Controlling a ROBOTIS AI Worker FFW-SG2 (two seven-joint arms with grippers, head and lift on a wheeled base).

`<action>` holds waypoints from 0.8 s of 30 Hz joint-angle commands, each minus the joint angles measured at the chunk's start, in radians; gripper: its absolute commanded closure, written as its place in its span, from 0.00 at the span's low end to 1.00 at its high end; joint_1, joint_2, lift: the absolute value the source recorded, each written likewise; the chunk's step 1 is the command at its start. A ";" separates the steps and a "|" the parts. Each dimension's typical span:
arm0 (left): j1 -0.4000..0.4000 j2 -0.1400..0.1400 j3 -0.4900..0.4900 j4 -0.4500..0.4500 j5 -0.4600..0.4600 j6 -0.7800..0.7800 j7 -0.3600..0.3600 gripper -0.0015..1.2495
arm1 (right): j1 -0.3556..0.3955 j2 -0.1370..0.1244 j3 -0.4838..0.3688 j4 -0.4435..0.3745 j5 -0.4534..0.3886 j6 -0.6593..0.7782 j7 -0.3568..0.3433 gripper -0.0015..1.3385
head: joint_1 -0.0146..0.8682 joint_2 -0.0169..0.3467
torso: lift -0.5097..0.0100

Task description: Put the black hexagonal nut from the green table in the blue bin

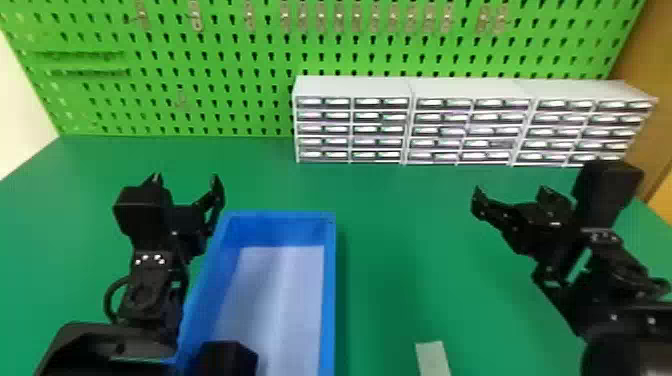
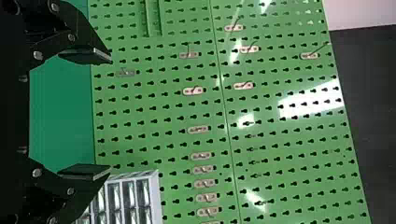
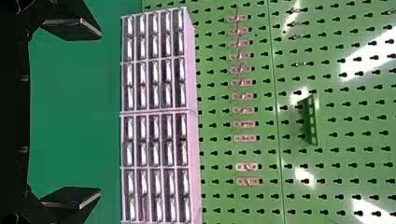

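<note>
At the left of the head view, the left gripper (image 1: 186,179) is held above the green table (image 1: 390,260), near the far left corner of the blue bin (image 1: 328,300). Its fingers are spread wide, as is also shown in the left wrist view, where a green pegboard (image 2: 163,107) is faced. Next comes the bin, upright on the table, with blue walls and a pale floor. Over its near left part, at the bottom edge, a black angular shape (image 1: 227,357) is cut off by the frame; whether the black hexagonal nut or a part of the left arm is seen there cannot be told, so the nut's place cannot be given for certain. Behind the middle and right of the table, a row of small-drawer cabinets (image 1: 350,90) is set before the pegboard, on which metal hooks are mounted. To the right of the bin, well apart from it, a pale flat strip (image 1: 432,357) is seen at the near edge. Farthest right, the right gripper (image 1: 511,191) is held above the table, its fingers likewise parted widely.
</note>
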 commanded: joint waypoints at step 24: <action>0.033 0.000 0.013 -0.024 0.007 -0.010 0.000 0.34 | 0.063 0.000 0.002 0.001 0.017 -0.060 -0.036 0.09 | 0.76 0.20 | 0.80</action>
